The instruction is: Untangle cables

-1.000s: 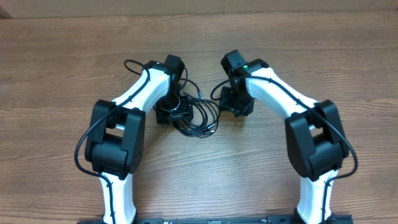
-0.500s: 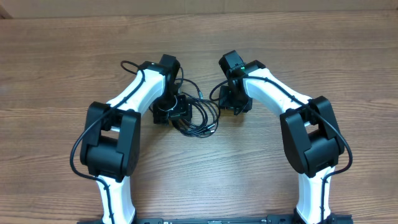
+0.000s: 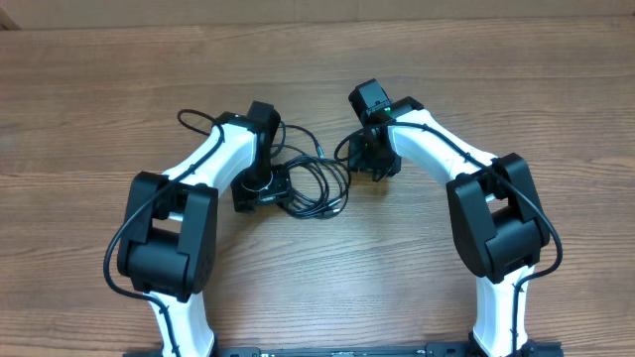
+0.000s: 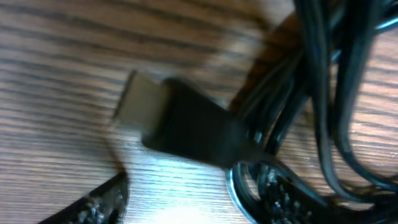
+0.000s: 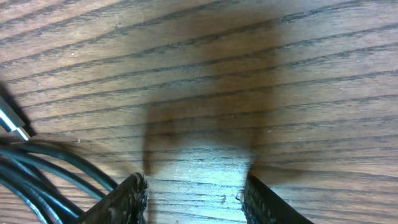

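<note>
The cables (image 3: 319, 184) are a bundle of thin black looped cords on the wood between my two grippers. My left gripper (image 3: 258, 190) sits low at the bundle's left edge. In the left wrist view its jaws (image 4: 186, 211) are open over bare wood. A black plug with a metal tip (image 4: 180, 124) lies just ahead, and the cords (image 4: 323, 93) crowd past the right finger (image 4: 277, 199). My right gripper (image 3: 373, 167) is at the bundle's right edge. Its jaws (image 5: 196, 202) are open over bare wood, with the cords (image 5: 43, 168) to the left.
The wooden table (image 3: 446, 59) stretches around both arms. Thick black wires run along each white arm (image 3: 203, 159). A small metal plug tip (image 5: 13, 123) shows at the left edge of the right wrist view.
My left gripper has shifted left and toward the front, off the middle of the bundle to its left edge. The right arm has barely moved.
</note>
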`<state>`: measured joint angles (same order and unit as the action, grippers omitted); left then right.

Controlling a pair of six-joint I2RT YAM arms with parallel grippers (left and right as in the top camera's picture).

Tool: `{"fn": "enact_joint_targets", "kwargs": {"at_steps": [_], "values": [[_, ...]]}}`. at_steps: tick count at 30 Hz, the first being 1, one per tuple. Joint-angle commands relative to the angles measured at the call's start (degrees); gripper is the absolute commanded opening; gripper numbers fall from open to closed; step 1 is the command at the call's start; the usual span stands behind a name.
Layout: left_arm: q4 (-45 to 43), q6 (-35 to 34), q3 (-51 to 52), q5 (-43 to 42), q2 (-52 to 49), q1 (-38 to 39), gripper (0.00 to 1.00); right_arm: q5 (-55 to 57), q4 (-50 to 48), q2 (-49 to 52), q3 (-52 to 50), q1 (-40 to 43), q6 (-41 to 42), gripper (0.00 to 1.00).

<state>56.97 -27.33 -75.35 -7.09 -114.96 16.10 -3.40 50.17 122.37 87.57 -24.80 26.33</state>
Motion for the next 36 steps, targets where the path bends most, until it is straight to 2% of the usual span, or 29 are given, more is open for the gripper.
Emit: {"fn": "enact_joint_targets", "kwargs": {"at_steps": [1,4,7,13,17,22,25,36], "values": [[-3.52,-1.7,4.46,0.66,0.42,0.22,0.69,0.74,-0.07,1.95,-2.14,-0.61,-0.74,0.5],[-6.29,-2.08,6.73,0.74,0.42,0.2,0.7,0.74,0.0,1.95,-2.14,-1.42,-2.25,0.54],[-6.67,-2.08,6.75,1.81,0.42,0.2,0.7,0.26,0.33,1.95,-1.64,-1.44,-4.15,0.53],[-8.66,-2.08,6.75,3.26,0.42,0.22,0.66,-0.74,9.55,1.84,6.64,-1.22,-6.78,0.56],[-8.72,-2.05,6.84,3.3,0.31,0.22,0.65,-0.74,9.53,1.86,6.36,-1.36,-6.93,0.6],[-9.03,-2.03,7.13,3.58,0.31,0.22,0.66,-0.72,9.57,1.86,6.4,-1.4,-7.02,0.6],[-9.29,-2.05,7.3,3.74,0.31,0.22,0.66,-1.49,10.03,1.84,6.8,-1.29,-10.23,0.61],[-9.46,-2.05,7.39,3.74,0.31,0.22,0.66,-2.73,7.67,1.86,6.78,-1.11,-10.34,0.63]]}}
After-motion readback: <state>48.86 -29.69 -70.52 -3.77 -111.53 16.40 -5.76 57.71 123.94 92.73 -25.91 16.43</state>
